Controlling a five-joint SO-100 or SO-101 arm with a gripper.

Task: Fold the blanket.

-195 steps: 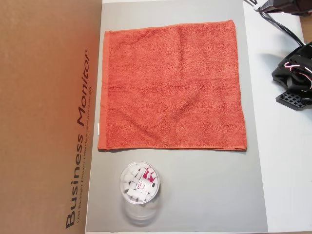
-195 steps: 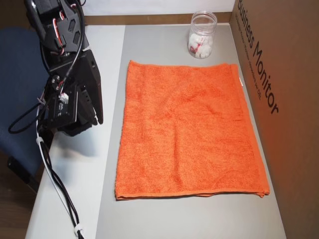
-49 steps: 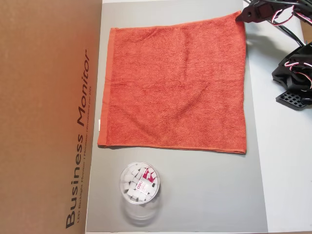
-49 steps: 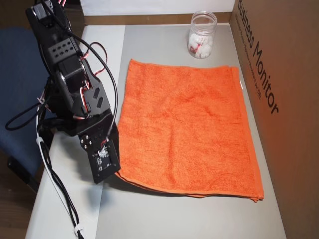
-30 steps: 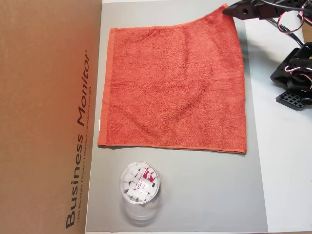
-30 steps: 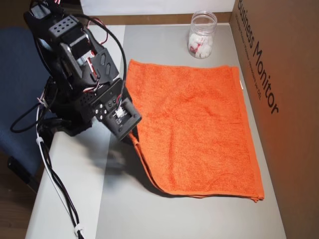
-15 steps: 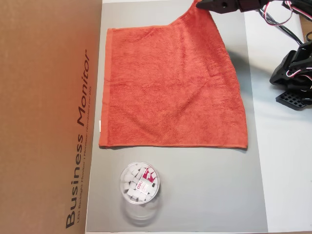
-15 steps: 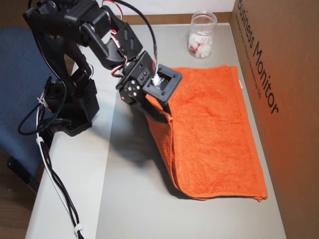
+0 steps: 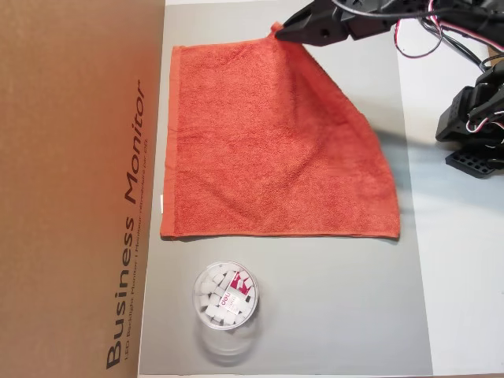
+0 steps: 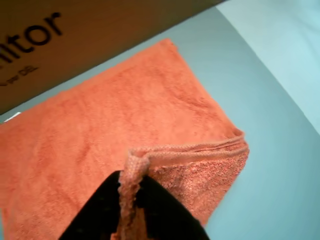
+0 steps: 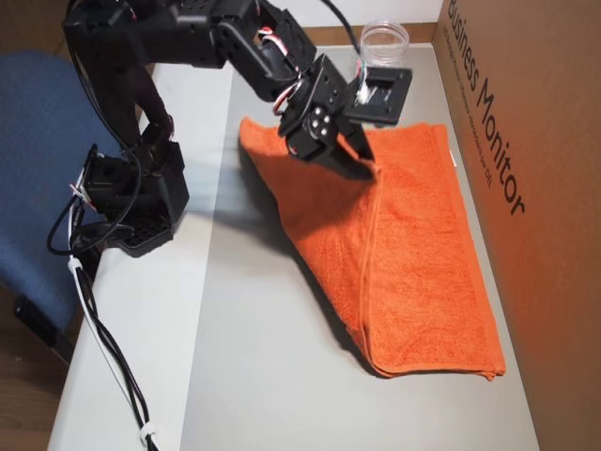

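Note:
The orange-red blanket (image 9: 260,157) lies on the grey mat (image 9: 331,299), with one corner lifted and drawn over the rest so that its right side runs diagonally. My gripper (image 9: 277,31) is shut on that corner at the blanket's top edge. In the wrist view the black fingers (image 10: 165,212) pinch the hemmed corner (image 10: 132,167) above the blanket (image 10: 100,130). In an overhead view my gripper (image 11: 368,169) holds the corner above the blanket (image 11: 423,263), which hangs down from it in a fold. A small white tag (image 9: 161,203) shows at the left edge.
A brown cardboard box (image 9: 79,189) printed "Business Monitor" runs along the blanket's left edge and also shows in the other overhead view (image 11: 535,141). A clear round tub (image 9: 226,298) of white pieces stands on the mat below the blanket. The arm's base (image 9: 472,126) sits at the right.

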